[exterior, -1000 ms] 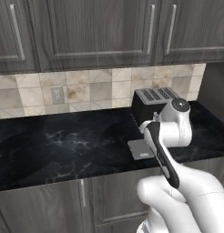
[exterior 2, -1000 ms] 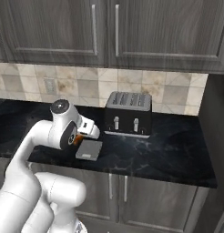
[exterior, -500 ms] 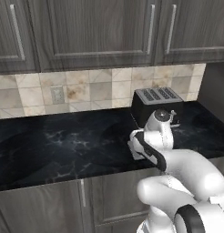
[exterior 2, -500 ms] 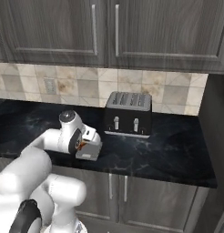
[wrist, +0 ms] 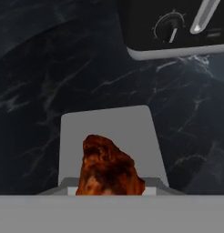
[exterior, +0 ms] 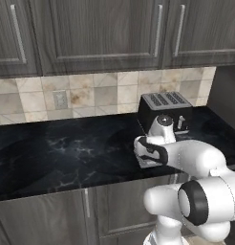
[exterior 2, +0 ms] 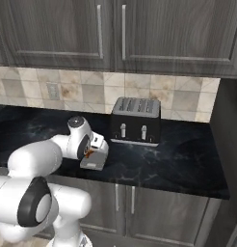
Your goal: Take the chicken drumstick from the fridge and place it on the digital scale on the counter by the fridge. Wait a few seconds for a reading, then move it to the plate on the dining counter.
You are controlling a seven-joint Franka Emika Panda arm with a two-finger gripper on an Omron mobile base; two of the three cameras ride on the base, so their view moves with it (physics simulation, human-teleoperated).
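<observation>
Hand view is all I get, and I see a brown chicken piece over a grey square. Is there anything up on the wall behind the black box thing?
Observer: Yes. Behind the toaster runs a beige tile backsplash, with dark wood-grain cabinets hanging above it.
Operator: How many slots does the black box have on top?
Observer: Four slots, seen from the left base view.
Operator: Where does the grey square sit on the counter?
Observer: The digital scale lies near the front edge of the counter, in front of the toaster's left end, with the gripper holding the chicken drumstick right over it.
</observation>
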